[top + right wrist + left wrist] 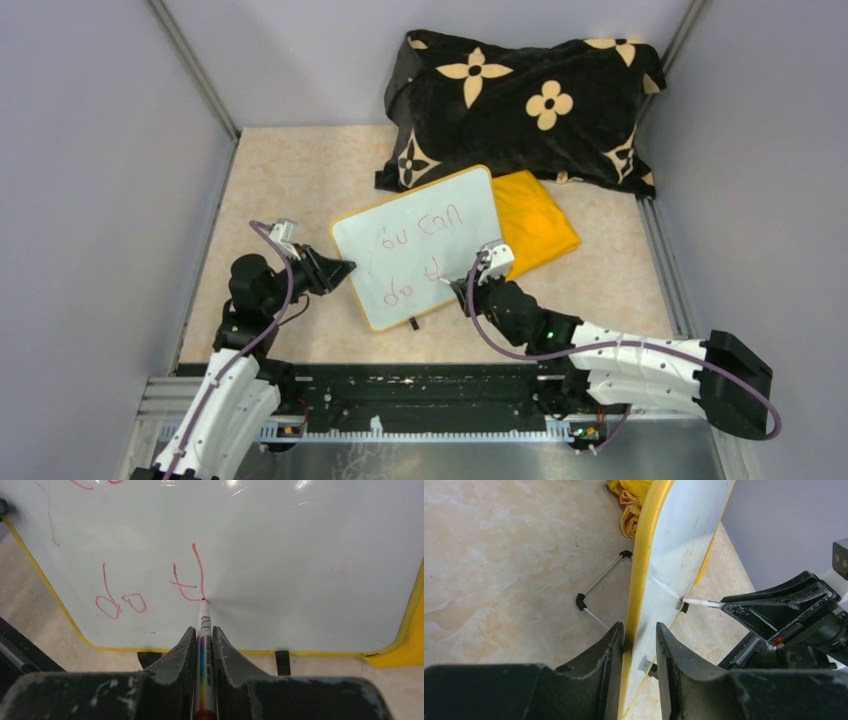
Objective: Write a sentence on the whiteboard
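Observation:
The whiteboard (420, 240) stands tilted on the beige tabletop, with an orange-yellow rim. My left gripper (345, 268) is shut on its left edge; in the left wrist view its fingers (640, 627) straddle the whiteboard (684, 530) at the rim. The sentence (415, 250) is in red: "You can" over "do t". My right gripper (202, 630) is shut on a white marker (204, 625) with a rainbow stripe. The marker's tip touches the whiteboard (300, 555) at the foot of a tall stroke just right of the "t" (184, 585). From above, the right gripper (468, 285) sits at the board's lower right.
A black pillow (520, 100) with beige flower shapes lies behind the board. A folded yellow cloth (535, 225) lies under the board's right side. A wire stand (599, 587) with black caps shows behind the board. Grey walls close in both sides.

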You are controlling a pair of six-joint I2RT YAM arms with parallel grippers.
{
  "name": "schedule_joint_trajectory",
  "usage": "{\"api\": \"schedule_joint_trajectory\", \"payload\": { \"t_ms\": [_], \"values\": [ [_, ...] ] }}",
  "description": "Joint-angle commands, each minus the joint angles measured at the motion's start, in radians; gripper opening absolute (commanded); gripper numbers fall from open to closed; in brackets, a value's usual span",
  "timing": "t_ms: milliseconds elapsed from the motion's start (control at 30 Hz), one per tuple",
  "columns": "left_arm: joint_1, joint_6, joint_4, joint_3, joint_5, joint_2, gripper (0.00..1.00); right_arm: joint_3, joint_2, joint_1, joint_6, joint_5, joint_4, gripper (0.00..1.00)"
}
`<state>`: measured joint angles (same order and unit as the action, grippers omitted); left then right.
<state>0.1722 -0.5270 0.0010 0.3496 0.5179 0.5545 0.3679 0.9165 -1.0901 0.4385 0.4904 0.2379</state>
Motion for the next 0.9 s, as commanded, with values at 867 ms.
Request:
{"api": "schedule_joint_trajectory", "payload": {
  "t_ms": [867],
  "values": [
    [0.0,-0.005,0.039,-0.008,0.033,-0.008,0.36,0.105,0.028,0.022,-0.106,0.072,0.052,0.0]
  ]
}}
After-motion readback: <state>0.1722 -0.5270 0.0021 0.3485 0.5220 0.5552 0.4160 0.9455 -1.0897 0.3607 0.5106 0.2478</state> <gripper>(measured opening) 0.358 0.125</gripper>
